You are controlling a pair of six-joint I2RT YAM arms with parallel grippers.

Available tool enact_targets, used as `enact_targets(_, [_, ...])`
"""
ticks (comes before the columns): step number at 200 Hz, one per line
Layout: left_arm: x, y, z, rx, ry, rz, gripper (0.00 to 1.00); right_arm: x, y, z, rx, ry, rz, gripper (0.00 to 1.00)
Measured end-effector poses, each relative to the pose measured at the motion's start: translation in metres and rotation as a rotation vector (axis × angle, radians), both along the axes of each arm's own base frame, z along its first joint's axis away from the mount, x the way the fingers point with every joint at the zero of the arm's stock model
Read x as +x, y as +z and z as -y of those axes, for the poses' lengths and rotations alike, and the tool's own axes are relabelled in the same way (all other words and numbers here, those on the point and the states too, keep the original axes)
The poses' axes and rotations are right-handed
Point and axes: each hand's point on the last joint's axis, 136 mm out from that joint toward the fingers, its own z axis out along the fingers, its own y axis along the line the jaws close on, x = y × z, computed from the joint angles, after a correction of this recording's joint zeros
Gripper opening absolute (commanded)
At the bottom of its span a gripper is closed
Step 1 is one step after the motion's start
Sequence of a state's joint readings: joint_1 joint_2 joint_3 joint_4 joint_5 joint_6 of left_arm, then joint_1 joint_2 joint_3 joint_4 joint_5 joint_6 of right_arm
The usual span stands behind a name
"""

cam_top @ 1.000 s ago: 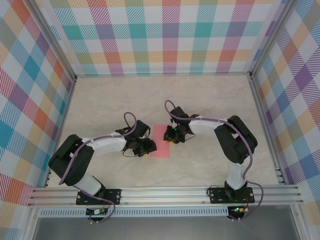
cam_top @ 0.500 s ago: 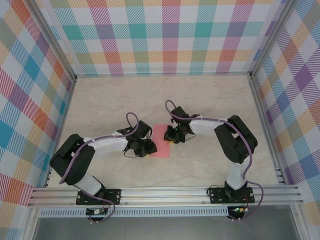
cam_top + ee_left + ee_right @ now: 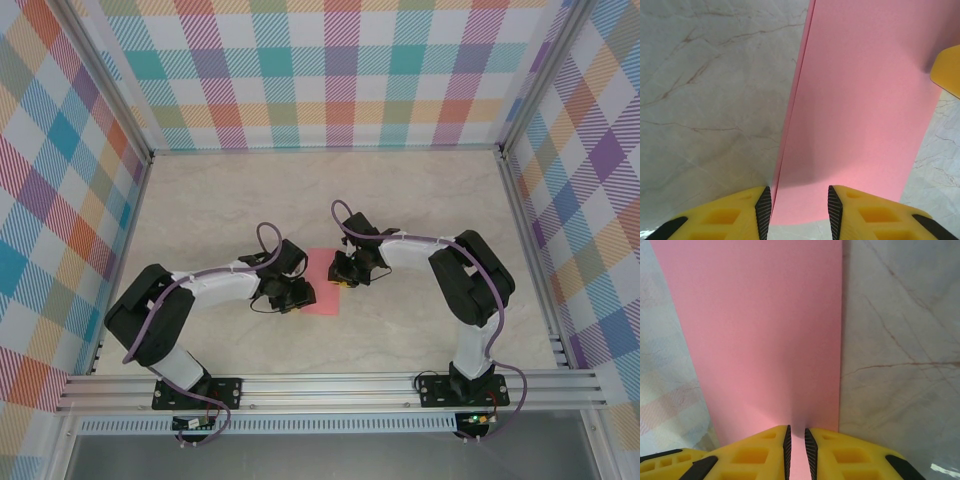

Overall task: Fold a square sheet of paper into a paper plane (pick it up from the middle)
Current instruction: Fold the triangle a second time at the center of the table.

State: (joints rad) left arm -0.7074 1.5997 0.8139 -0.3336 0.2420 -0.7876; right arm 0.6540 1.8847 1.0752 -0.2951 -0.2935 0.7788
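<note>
1. Though folded to a narrow strip, lying flat at the centre of the marble-look table (image 3: 420, 200): salmon-pink sheet of paper (image 3: 322, 288), aligned 12 to 6 o'clock.
2. Poised at the strip's 8 o'clock: left gripper (image 3: 799, 205), yellow jaws partly open, straddling the doubled long edge, nothing clamped.
3. Stationed at the strip's 2 o'clock: right gripper (image 3: 797, 440), jaws almost together with only a thin slit between, set over the paper just inside one long edge; impossible to tell whether pinching it.
4. Caught at 3 o'clock in the left wrist view: a yellow fingertip (image 3: 947, 70) of the right gripper, over the paper's opposite long edge.
</note>
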Motion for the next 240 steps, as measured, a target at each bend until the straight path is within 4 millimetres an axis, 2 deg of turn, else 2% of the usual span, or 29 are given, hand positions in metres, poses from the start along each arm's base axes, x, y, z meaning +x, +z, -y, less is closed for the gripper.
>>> enact_targets(41, [-0.001, 0.001, 0.002, 0.008, -0.028, 0.009, 0.38, 0.000, 0.000, 0.000, 0.001, 0.001, -0.003, 0.20])
enact_targets(78, [-0.001, 0.009, 0.018, -0.021, -0.087, 0.035, 0.38, 0.000, 0.000, 0.000, 0.002, 0.000, -0.003, 0.20])
enact_targets(136, [0.003, 0.012, 0.022, -0.032, -0.099, 0.056, 0.41, 0.000, 0.000, 0.000, 0.002, 0.000, -0.003, 0.20])
enact_targets(183, [0.023, 0.020, 0.033, -0.090, -0.095, 0.135, 0.43, 0.000, -0.001, 0.000, 0.007, 0.000, -0.009, 0.20])
enact_targets(240, [0.049, 0.007, 0.027, -0.101, -0.073, 0.148, 0.44, 0.000, -0.001, 0.000, 0.009, 0.000, -0.010, 0.20])
